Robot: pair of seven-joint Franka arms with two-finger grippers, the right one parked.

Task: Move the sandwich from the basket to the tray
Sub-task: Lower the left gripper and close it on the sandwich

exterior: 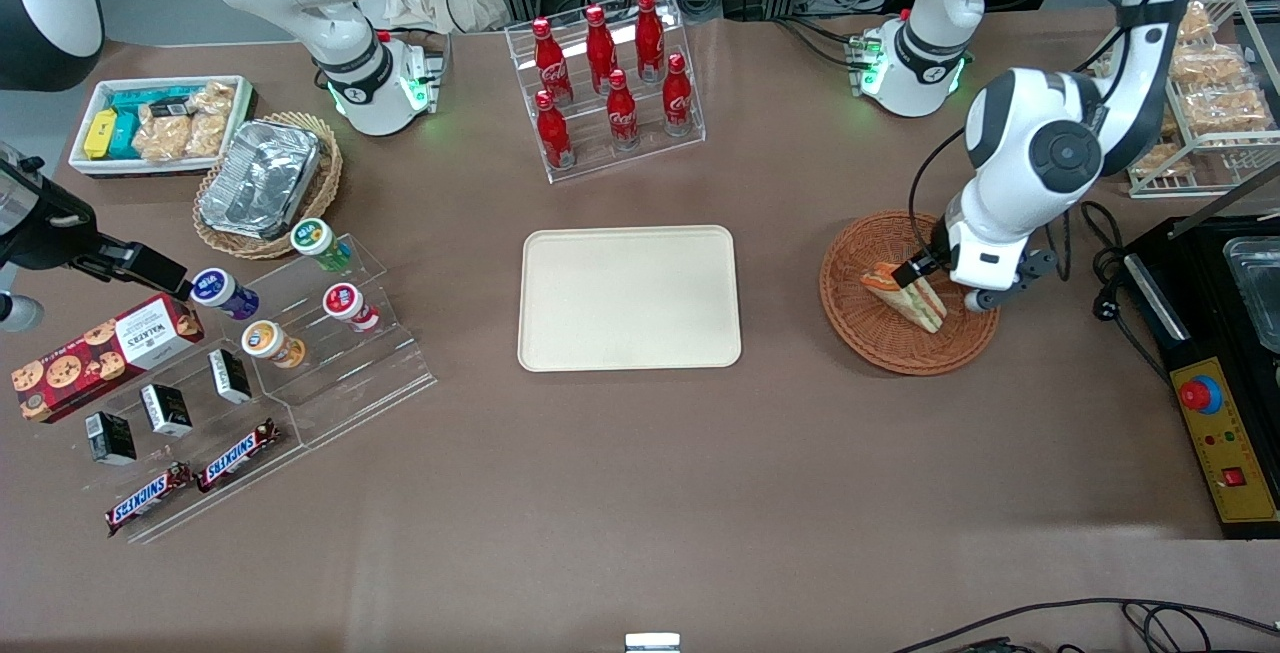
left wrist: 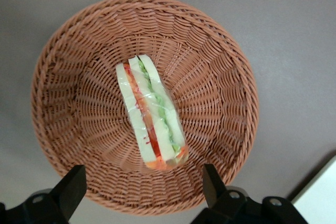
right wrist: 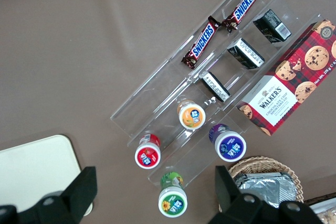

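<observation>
We see the sandwich (left wrist: 151, 114) lying wrapped in clear film inside the round reddish-brown basket (left wrist: 220, 85), its orange-red and green filling edge facing up. The tool (exterior: 938, 285) hangs high over the basket, its two fingers (left wrist: 71, 190) spread wide apart and gripping nothing, well above the sandwich without touching it. The cream tray (exterior: 629, 298) sits plain on the brown desk (exterior: 640, 493), well apart from the basket, toward the parked arm's end.

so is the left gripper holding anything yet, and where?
Nothing held. The gripper is open above the basket; the sandwich lies untouched inside.
</observation>
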